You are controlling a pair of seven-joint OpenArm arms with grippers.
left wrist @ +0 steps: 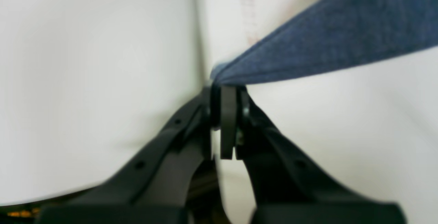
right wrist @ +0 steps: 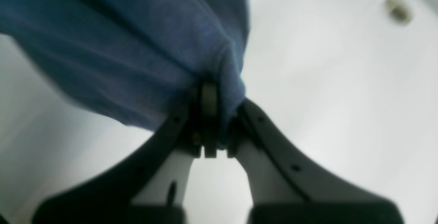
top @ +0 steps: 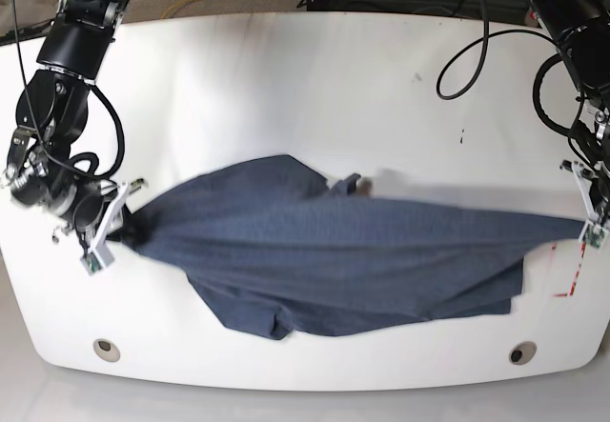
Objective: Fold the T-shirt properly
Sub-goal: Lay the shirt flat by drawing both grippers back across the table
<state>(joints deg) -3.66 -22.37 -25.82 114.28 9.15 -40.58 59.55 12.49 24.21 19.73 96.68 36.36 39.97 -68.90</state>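
Note:
The navy T-shirt (top: 324,251) is stretched wide across the white table (top: 305,89) between my two grippers. My left gripper (top: 583,228) at the base view's right edge is shut on one corner of the T-shirt (left wrist: 325,39), with cloth pinched at the fingertips (left wrist: 228,90). My right gripper (top: 116,230) at the base view's left is shut on the opposite end of the T-shirt (right wrist: 130,46), the fabric bunched around its fingertips (right wrist: 209,97). The shirt's middle sags onto the table, and a sleeve lies folded near the front edge (top: 257,322).
Two round holes sit near the table's front edge, one at the left (top: 107,350) and one at the right (top: 521,353). Red marks (top: 575,274) show on the table at the right. Cables (top: 477,31) hang behind the table's far edge.

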